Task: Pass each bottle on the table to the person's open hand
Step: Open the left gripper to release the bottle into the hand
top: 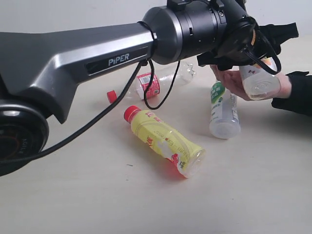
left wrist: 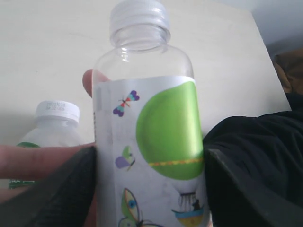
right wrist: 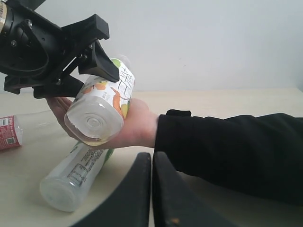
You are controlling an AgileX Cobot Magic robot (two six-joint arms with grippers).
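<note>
The left arm [top: 97,58], its grey link filling the foreground, reaches across the table [top: 73,204] to a waiting person. Its left gripper [top: 253,51] is clamped on a white bottle [left wrist: 156,142] with a green balloon label, one jaw against each side of the label. The bottle is held tilted, base outward, directly over the person's open hand [right wrist: 135,125], which is palm up and cupped beneath it, evidently so the bottle can settle there once the jaws part. Whether palm and bottle already touch is hard to say from these angles, though they appear to. Three bottles lie on their sides on the table, not yet handed over: a second white bottle [top: 223,114] just under the hand, a yellow-labelled bottle [top: 165,141] nearer the middle, and a red-labelled clear bottle [top: 156,83] behind it. The right gripper [right wrist: 152,189], fingers pressed together on nothing, hangs clear of the handover.
</note>
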